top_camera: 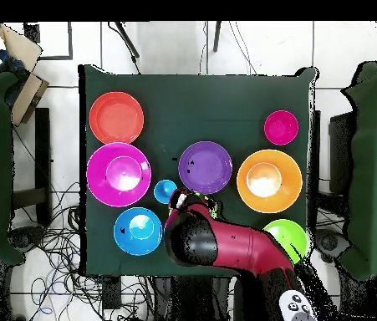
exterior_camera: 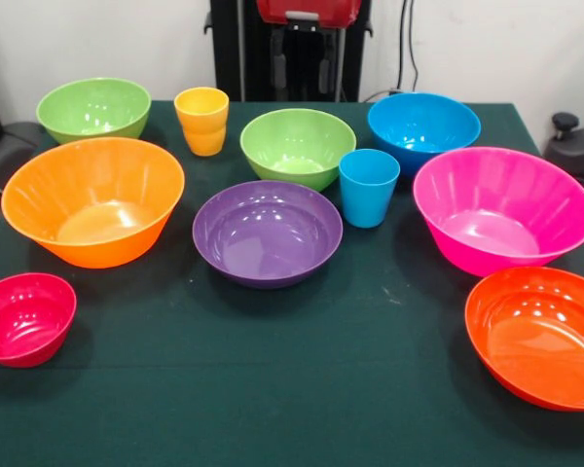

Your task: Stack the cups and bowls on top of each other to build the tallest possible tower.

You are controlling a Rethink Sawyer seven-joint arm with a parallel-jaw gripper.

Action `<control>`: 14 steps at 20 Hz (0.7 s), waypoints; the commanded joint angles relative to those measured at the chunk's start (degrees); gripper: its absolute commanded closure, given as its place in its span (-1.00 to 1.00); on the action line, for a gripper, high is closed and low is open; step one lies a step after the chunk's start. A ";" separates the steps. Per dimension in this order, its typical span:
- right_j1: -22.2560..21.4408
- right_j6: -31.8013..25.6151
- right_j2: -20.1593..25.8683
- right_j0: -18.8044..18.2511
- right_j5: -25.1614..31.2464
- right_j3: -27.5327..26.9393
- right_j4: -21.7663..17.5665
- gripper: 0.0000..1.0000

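Observation:
Every cup and bowl stands alone on the green table, except two yellow-orange cups, stacked one inside the other. The yellow-orange cups are at the back, the light blue cup in the middle. Green bowls stand back left and back centre. The purple bowl, large orange bowl, large pink bowl, blue bowl, small crimson bowl and red-orange bowl surround them. My gripper hangs high above the back centre green bowl. The arm hides that bowl and the yellow cups in the overhead view.
The black pedestal stands behind the table's far edge. Cables lie on the floor beside the table. A dark object with a knob sits off the table's right side.

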 commanded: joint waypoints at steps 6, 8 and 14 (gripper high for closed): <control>6.37 -5.60 5.47 -0.85 12.95 -7.18 -5.24 -1.00; 7.42 -6.41 5.92 -0.97 15.53 -10.47 -5.10 -1.00; 6.91 -6.12 7.68 -1.41 20.76 -13.82 -4.06 -1.00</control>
